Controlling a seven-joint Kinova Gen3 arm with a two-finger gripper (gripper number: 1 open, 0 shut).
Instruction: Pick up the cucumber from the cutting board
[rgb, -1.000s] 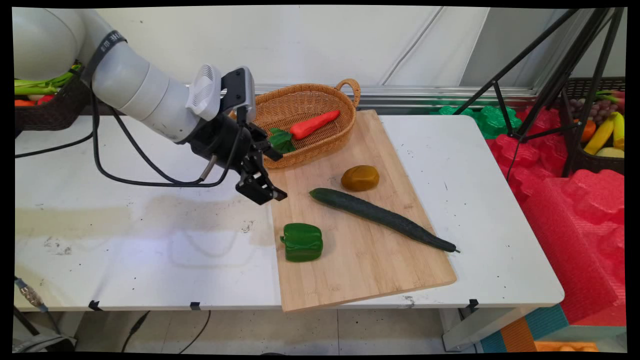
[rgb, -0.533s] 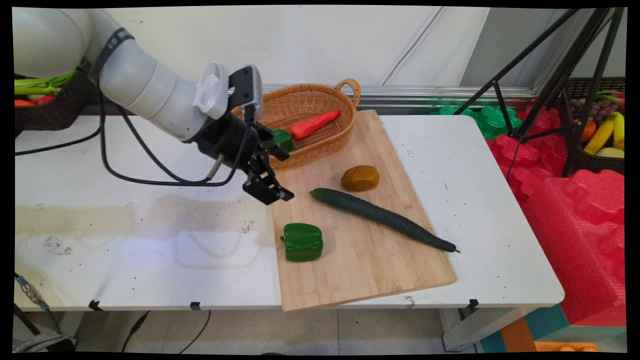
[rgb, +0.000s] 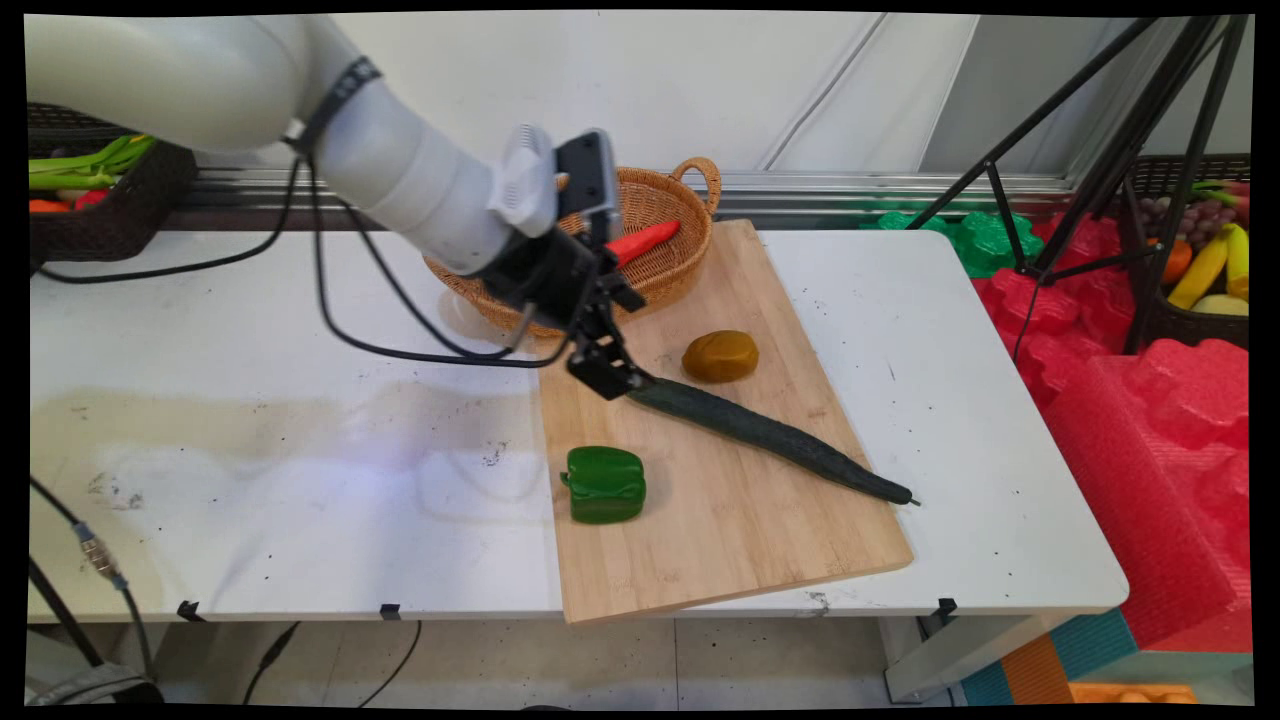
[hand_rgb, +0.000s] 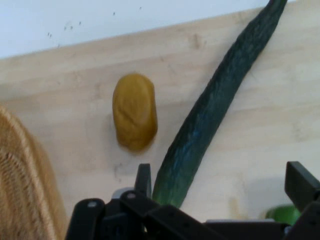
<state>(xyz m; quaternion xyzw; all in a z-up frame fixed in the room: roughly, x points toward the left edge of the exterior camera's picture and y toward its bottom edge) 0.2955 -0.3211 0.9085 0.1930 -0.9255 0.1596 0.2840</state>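
The gripper (rgb: 612, 377) (hand_rgb: 220, 192) hangs well above the cutting board (rgb: 720, 540) (hand_rgb: 280, 145) with its fingers (hand_rgb: 144, 181) spread wide, one on each side of the near end of the cucumber (rgb: 770, 435) (hand_rgb: 212, 107); they do not touch it; the potato (rgb: 720, 356) (hand_rgb: 134, 112) lies just beside the cucumber, beyond the fingertips; the green pepper (rgb: 604, 484) (hand_rgb: 280, 213) sits near the other finger; the wicker basket (rgb: 665, 275) (hand_rgb: 25, 185) holding a carrot (rgb: 645, 240) stands behind the gripper.

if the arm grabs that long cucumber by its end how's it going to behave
The cucumber is long and round, so it would probably roll on the cutting board. Held at the end nearest the gripper, its far length would likely sag or swing. Its skin may be slippery.
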